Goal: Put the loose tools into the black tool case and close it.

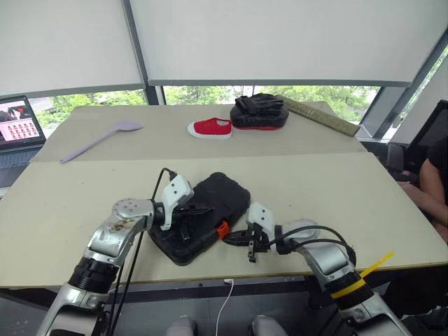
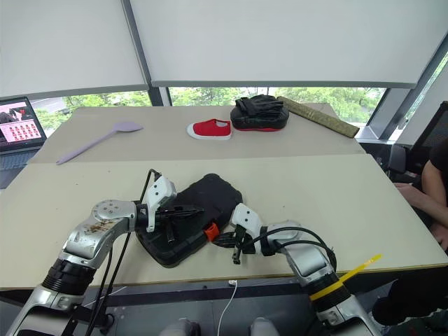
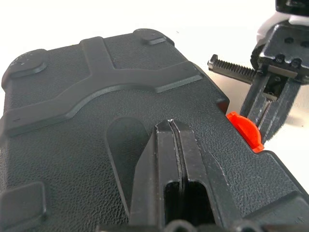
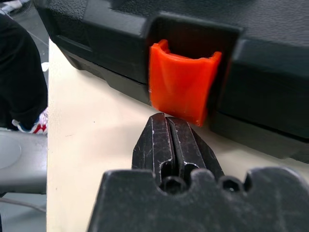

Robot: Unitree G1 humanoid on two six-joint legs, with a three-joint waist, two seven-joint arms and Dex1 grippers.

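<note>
Black tool case [image 1: 203, 213] lid lowered, lower centre | orange latch [image 4: 182, 87] judged unfastened | left end effector [image 3: 170, 126], right end effector [image 4: 170, 121]: fingers pressed together, nothing held.

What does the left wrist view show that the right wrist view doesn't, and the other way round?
Left wrist view: the case's ribbed lid from above, shut, with the shut left gripper over it, and the right gripper beside the latch.
Right wrist view: the case's front edge side-on, the table under it, and the shut right gripper's tips just below the latch; I can't tell if they touch.
Both: the black case, its orange latch and the right gripper.
</note>
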